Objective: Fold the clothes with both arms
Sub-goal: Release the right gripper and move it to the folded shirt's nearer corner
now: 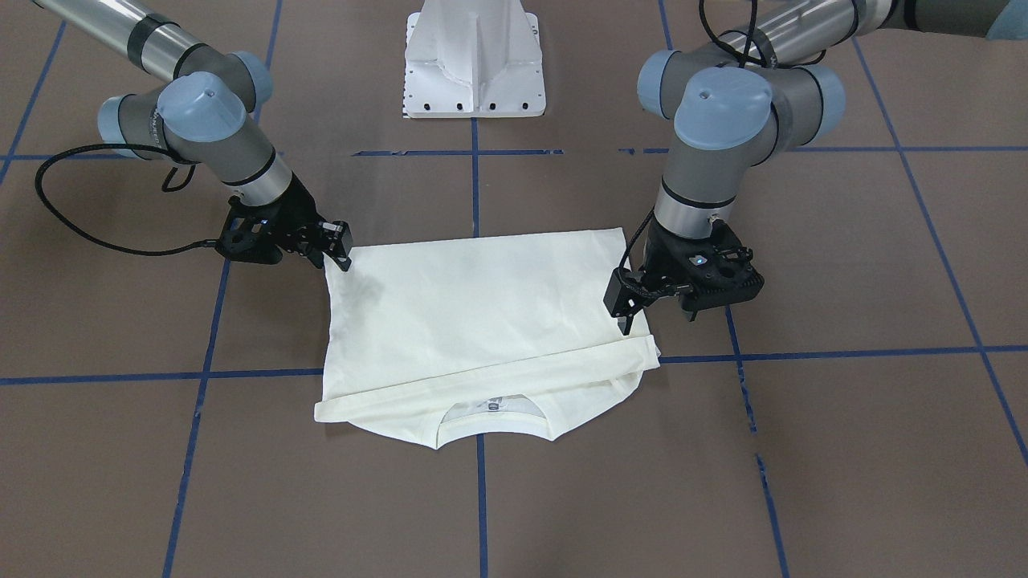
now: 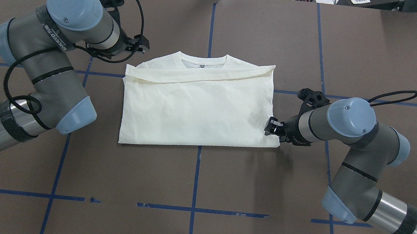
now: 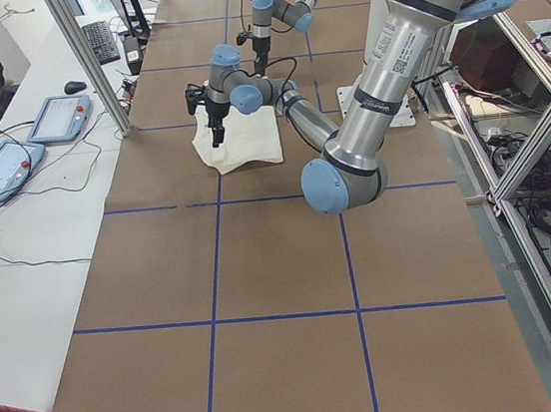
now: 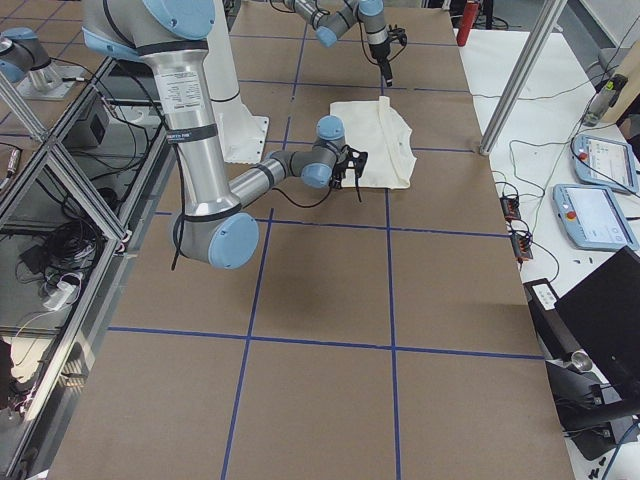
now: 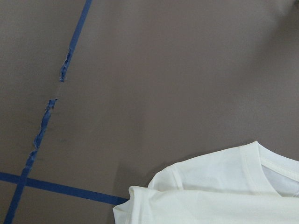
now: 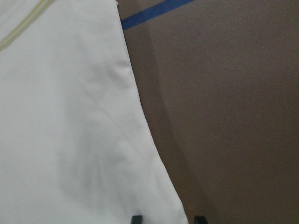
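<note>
The cream T-shirt [image 1: 482,313] [image 2: 198,108] lies folded on the brown table, plain back up, collar on the side far from the robot. A folded band crosses it just below the collar. No print shows except a small label inside the collar. My left gripper [image 2: 143,45] hangs open and empty above the table just off the shirt's far left corner [image 1: 625,315]; its wrist view shows that corner [image 5: 224,191] and no fingers. My right gripper [image 2: 270,127] is low at the shirt's right edge near its near corner [image 1: 344,255]. Its fingertips [image 6: 136,218] stand apart on either side of the cloth edge [image 6: 60,116].
The white pedestal base [image 1: 474,64] stands at the robot's side of the table. Blue tape lines [image 2: 197,177] cross the brown surface. The right arm's black cable [image 1: 72,217] loops over the table beside it. Tablets [image 4: 595,215] lie past the far table edge.
</note>
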`<state>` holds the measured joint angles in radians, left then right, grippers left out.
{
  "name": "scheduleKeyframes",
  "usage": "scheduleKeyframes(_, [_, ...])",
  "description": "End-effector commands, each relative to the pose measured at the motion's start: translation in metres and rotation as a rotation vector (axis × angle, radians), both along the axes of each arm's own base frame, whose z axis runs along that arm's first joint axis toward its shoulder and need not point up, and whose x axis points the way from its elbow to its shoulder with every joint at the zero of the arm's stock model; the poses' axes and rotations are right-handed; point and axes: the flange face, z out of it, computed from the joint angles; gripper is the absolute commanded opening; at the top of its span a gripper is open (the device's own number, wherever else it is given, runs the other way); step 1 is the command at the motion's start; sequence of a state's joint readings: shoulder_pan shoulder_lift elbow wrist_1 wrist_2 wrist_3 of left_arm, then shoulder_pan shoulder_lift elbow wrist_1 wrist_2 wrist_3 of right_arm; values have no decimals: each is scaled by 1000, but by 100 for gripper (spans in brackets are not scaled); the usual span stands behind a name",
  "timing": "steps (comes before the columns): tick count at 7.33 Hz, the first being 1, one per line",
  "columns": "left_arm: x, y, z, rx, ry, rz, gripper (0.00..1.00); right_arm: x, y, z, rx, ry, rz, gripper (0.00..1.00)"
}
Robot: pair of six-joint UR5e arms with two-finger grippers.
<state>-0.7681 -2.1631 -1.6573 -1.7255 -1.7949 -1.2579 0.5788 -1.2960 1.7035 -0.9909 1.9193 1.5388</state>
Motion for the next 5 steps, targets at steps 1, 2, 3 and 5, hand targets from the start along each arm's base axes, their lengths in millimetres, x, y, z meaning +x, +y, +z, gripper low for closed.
scheduleKeyframes(1, [0, 1, -3, 4, 4, 1, 100, 8, 5, 1, 0, -5, -13, 0])
scheduleKeyframes(2, [-2, 1, -5, 6, 6, -1, 100, 23, 49, 14, 2, 4, -57, 0])
scheduleKeyframes(3, [-2, 2, -5, 7, 7, -1, 100, 37, 81, 17, 1, 5, -91, 0])
scheduleKeyframes(5, [-3, 4, -4, 0, 11, -6, 100, 49, 164, 10, -32, -11, -207, 0])
